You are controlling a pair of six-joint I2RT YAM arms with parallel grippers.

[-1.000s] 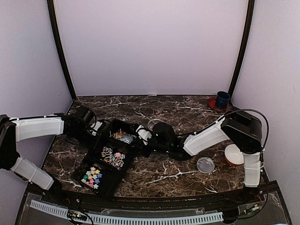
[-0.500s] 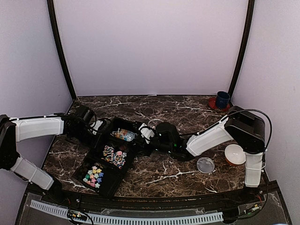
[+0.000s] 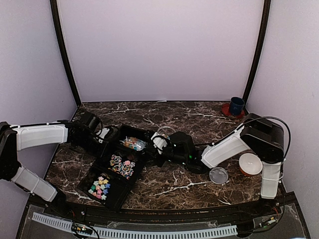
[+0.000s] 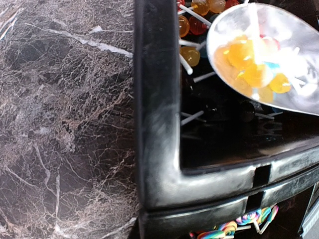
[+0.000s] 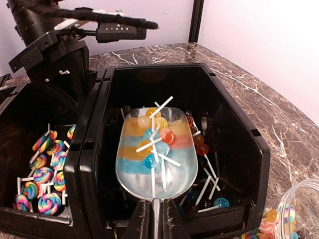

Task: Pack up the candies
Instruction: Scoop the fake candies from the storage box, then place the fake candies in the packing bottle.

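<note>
Right gripper [image 5: 152, 213]: jaws clamped narrow on the handle of a shiny metal scoop [image 5: 152, 169] loaded with stick candies [image 5: 158, 133], held over the end compartment of the black tray [image 5: 251, 149], where more candies lie. Left gripper [image 3: 102, 135]: jaws closed, at the tray's rim. The tray rests on the bench [image 3: 199, 117].

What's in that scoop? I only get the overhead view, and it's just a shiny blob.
Observer: Small round lollipops with white sticks, orange, blue and red, lie in the scoop.
Operator: Who's holding it?
Observer: The right gripper pinches its thin handle.
Operator: And underneath?
Observer: The end compartment of the tray, with more of the same on its floor.
</note>
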